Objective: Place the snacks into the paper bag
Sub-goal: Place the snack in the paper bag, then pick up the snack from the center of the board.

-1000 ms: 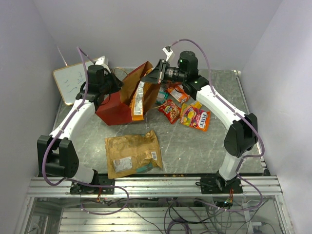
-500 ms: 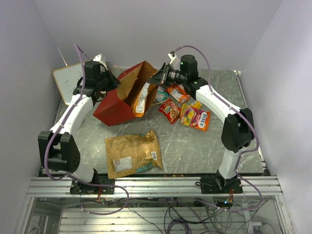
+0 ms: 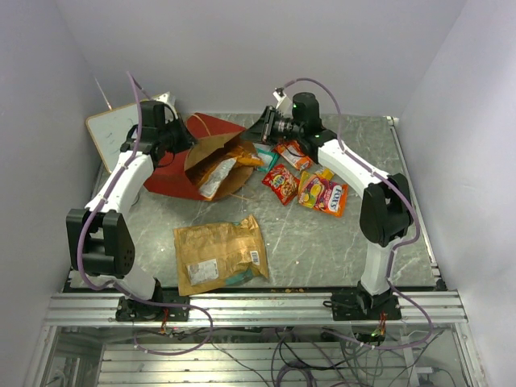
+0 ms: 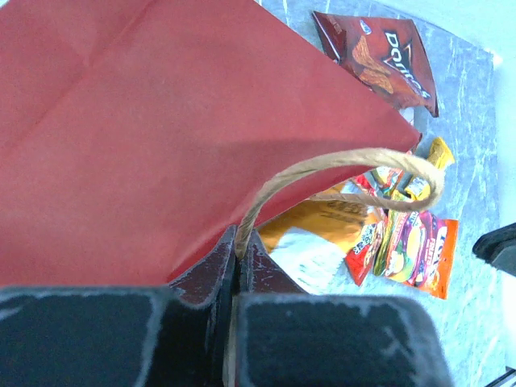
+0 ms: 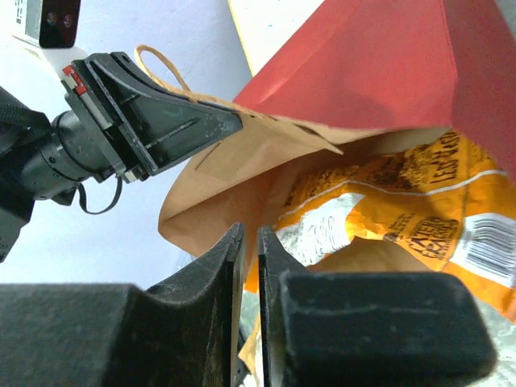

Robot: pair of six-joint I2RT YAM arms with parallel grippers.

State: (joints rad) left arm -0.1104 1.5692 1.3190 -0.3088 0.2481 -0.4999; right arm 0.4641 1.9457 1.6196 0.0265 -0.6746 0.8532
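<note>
Left tool (image 4: 239,246) tight on paper bag (image 4: 161,121)

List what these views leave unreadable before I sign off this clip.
Depth of the paper bag: top view, the orange packet fills its mouth.
Grip of the right claw: right wrist view shows only a thin gap between the fingers; top view, too small and dark.
Print on the small packets: top view, too small.
Writing on the white board: top view, too faint, left arm crosses it.
</note>
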